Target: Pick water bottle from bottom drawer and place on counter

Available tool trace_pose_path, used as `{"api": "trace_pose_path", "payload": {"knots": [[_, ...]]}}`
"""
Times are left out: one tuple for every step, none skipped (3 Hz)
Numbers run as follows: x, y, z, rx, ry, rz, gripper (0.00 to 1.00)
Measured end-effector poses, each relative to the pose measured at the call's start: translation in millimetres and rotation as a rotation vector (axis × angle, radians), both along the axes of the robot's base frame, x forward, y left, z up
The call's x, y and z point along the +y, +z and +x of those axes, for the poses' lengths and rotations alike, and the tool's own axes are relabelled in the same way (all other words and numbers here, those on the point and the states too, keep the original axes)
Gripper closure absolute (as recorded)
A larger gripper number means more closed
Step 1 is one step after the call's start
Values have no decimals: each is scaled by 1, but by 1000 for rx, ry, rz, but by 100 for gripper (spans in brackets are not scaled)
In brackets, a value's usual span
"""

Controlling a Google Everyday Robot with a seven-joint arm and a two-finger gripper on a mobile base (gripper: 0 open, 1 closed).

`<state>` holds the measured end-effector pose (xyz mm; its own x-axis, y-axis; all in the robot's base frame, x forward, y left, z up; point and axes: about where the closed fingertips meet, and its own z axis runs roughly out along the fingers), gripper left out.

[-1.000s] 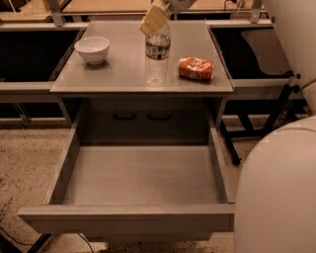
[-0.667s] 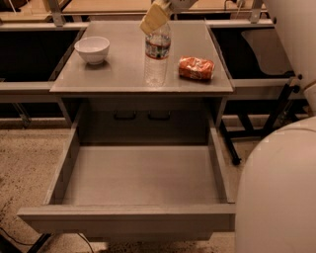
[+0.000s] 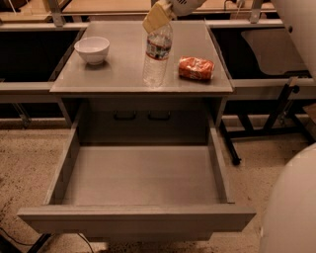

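The water bottle (image 3: pixel 157 55) stood upright on the counter (image 3: pixel 123 74), a little right of the middle of the grey top and close to the front edge. Its pale label band faced the camera and clear plastic showed below it. The gripper (image 3: pixel 157 20) hung at the very top of the bottle, reaching down from the white arm (image 3: pixel 185 5) at the upper edge of the view. Its pale yellowish end covered the cap. From this angle I could not tell whether the jaws were closed on the bottle's neck or merely stood beside it. A white bowl (image 3: pixel 92 49) sat near the counter's back left corner, well apart from the bottle. An orange-red packet (image 3: pixel 196 68) lay just beside the bottle on its right, not touching it. Below the counter, two dark handles (image 3: pixel 125 116) showed on the shadowed smaller drawer fronts. The bottom drawer (image 3: pixel 133 220) was pulled fully out toward the camera, its flat grey floor bare between the tall sides. The cabinet stood on a speckled floor (image 3: pixel 24 163). Part of the robot's white body (image 3: pixel 291 207) filled the lower right corner of the view.
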<state>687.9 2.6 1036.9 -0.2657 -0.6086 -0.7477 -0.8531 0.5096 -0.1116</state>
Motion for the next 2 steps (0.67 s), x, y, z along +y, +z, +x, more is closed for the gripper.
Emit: {"api": "trace_pose_path", "payload": {"knots": [[-1, 0, 2, -9, -56, 30, 100], [-3, 1, 6, -19, -125, 12, 100]]}}
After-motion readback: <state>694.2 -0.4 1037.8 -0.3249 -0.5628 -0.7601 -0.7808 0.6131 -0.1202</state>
